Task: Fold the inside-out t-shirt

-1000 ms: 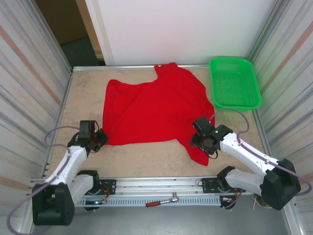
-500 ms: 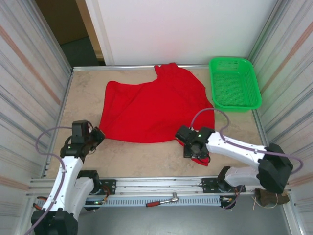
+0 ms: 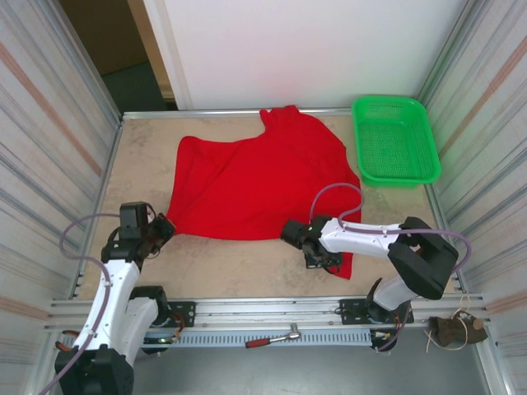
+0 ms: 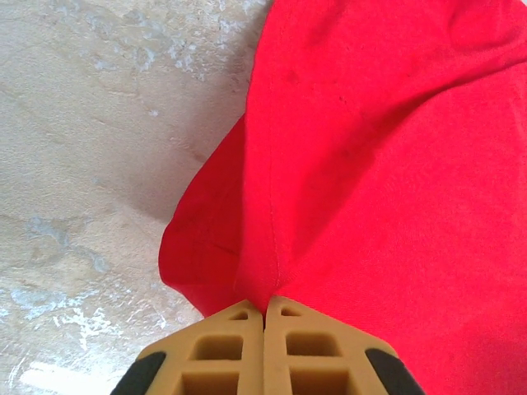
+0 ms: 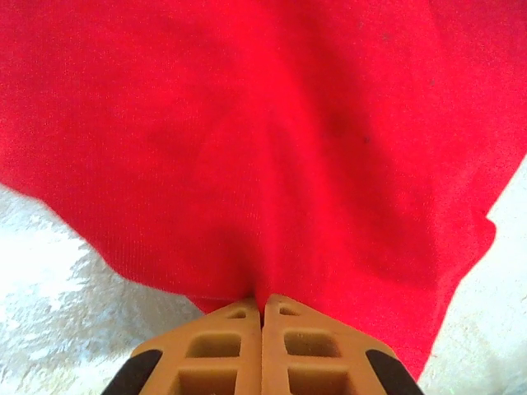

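A: Where's the shirt [image 3: 255,185]?
B: Spread on the tabletop [image 3: 239,271], fanning out ahead of both finger pairs. Its near edge runs between them.
A: State of the left fingers [image 4: 222,350]?
B: Closed on a near corner, with the cloth bunching at the tips.
A: And the right fingers [image 5: 222,346]?
B: Closed on the near edge too. Likely reason: with two points held, that edge can lift and fold over evenly.
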Robot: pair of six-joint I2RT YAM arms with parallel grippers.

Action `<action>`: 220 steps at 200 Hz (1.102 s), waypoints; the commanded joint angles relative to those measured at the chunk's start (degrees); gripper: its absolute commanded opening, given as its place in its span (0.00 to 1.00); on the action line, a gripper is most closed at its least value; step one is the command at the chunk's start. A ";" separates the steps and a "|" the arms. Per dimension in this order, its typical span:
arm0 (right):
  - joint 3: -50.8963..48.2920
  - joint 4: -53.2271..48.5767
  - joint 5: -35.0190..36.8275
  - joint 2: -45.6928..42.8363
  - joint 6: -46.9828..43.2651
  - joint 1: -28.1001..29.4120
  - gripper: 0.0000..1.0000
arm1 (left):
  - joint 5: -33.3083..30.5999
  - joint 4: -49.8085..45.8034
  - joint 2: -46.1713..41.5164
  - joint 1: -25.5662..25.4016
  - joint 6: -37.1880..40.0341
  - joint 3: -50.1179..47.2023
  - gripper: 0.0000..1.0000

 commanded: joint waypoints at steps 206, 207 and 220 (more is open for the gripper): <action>-7.55 -13.99 -7.18 -37.96 14.22 -6.05 0.63 | 0.04 -4.82 2.35 6.24 11.64 8.70 0.00; -7.63 -13.87 -7.19 -37.98 14.22 -6.22 0.63 | 0.01 -4.83 2.40 6.24 11.64 8.72 0.00; -8.45 -12.24 -7.24 -38.53 13.26 -8.71 0.62 | -0.32 -4.97 2.88 6.32 12.13 8.89 0.00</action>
